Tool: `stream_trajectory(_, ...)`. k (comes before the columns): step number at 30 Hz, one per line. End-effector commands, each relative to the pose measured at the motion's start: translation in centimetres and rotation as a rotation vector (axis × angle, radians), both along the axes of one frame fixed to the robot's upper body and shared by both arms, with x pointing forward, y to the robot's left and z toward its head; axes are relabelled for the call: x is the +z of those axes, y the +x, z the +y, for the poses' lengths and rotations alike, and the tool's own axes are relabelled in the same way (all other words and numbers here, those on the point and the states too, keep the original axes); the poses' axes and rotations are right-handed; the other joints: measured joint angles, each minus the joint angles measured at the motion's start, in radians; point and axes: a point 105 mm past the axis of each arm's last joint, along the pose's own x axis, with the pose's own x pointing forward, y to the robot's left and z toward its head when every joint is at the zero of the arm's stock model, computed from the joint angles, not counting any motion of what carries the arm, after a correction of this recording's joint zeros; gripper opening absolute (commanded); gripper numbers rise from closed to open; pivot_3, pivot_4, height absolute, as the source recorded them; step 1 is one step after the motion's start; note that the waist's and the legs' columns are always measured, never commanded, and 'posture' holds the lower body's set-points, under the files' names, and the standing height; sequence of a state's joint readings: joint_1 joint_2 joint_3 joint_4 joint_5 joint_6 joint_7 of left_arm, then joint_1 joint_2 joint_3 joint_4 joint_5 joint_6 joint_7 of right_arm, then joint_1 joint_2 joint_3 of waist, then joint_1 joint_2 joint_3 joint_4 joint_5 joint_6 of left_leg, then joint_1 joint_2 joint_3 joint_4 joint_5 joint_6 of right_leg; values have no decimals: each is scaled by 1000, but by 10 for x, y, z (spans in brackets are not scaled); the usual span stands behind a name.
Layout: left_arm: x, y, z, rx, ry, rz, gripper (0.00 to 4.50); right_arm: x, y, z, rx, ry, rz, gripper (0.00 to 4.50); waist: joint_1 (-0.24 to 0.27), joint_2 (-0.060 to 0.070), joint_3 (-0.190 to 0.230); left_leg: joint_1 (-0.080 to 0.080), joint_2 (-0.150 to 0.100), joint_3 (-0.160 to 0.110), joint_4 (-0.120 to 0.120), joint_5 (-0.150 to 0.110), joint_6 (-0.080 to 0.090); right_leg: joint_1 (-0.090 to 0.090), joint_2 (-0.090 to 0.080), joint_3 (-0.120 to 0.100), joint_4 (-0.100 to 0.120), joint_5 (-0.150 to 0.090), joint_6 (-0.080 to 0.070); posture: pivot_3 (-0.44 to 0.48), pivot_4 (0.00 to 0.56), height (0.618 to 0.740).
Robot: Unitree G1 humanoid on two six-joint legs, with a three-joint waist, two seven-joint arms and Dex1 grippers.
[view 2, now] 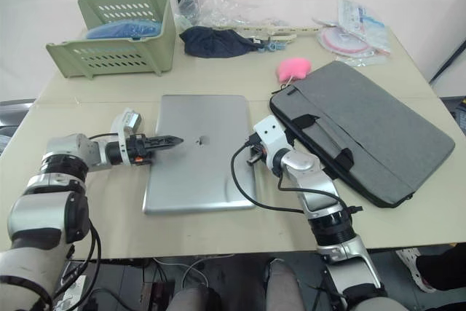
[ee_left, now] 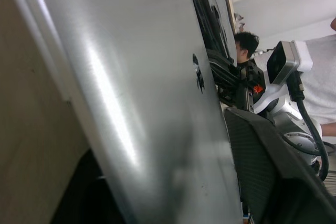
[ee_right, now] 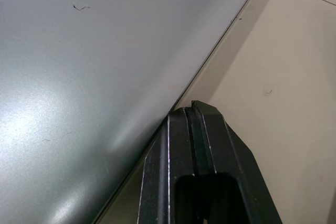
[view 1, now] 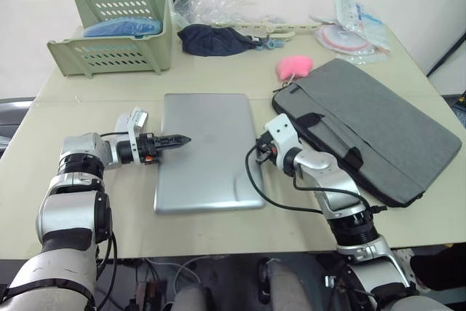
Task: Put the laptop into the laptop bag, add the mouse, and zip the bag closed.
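The silver laptop (view 1: 207,152) lies closed and flat in the middle of the table, its logo (view 2: 203,139) facing up. My left gripper (view 1: 182,139) reaches in over its left edge; in the left wrist view the lid (ee_left: 157,103) runs between the two fingers, so it is closing on that edge. At the laptop's right edge my right gripper (ee_right: 191,109) is shut and empty, its tips touching the table. The grey laptop bag (view 1: 378,121) lies flat just right of the right arm, its black handles (view 1: 331,136) towards the laptop. The mouse is out of view.
A green basket (view 1: 116,27) holding something blue stands at the back left. At the back centre lie a navy cloth bundle (view 1: 215,40) and clear plastic. A pink fluffy blob (view 1: 293,67) rests by the bag's far corner, with packets (view 1: 353,30) behind. A person (ee_left: 247,43) is beyond the table.
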State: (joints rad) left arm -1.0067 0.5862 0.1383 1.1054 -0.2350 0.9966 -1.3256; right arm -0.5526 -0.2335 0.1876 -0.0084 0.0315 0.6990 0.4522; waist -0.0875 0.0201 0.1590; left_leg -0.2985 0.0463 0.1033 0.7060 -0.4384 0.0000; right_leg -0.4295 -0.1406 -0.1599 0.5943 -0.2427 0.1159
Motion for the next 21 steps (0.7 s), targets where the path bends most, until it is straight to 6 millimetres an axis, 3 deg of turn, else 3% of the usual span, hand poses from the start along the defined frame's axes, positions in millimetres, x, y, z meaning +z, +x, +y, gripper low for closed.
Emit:
stream_trajectory(1,3,-1,-10,-33,-38,-10,894,-5,-12,21,105,24,33,0,0,0,0,0,0,0,0,0,0,0,0,0,0,0,0,0,150,740)
stream_trajectory(4,2,-1,-10,-34,-38,-4,496,-4,-12,21,105,26,33,0,2,-1,0,0,0,0,0,0,0,0,0,0,0,0,0,0,150,740)
stream_trajectory(10,2,-3,-12,-43,-46,3,441,4,-11,16,90,12,-6,0,2,-1,0,0,0,0,0,0,0,0,0,0,-1,0,0,0,150,740)
stream_trajectory(14,2,-4,-9,-36,-41,-2,438,32,-21,0,121,-131,-150,0,6,-2,0,-1,0,-2,0,0,0,0,0,-1,-1,0,0,0,150,740)
stream_trajectory(16,7,-4,-6,-29,-53,-19,438,50,-26,-11,79,-83,-156,0,5,-2,1,-2,0,-2,-1,0,0,0,0,-1,-3,0,0,0,150,740)
stream_trajectory(21,14,-9,-1,-11,-64,-37,438,90,-36,-48,5,-182,-260,0,13,-3,1,-3,-1,-4,-2,0,0,0,0,-2,-3,0,0,0,150,740)
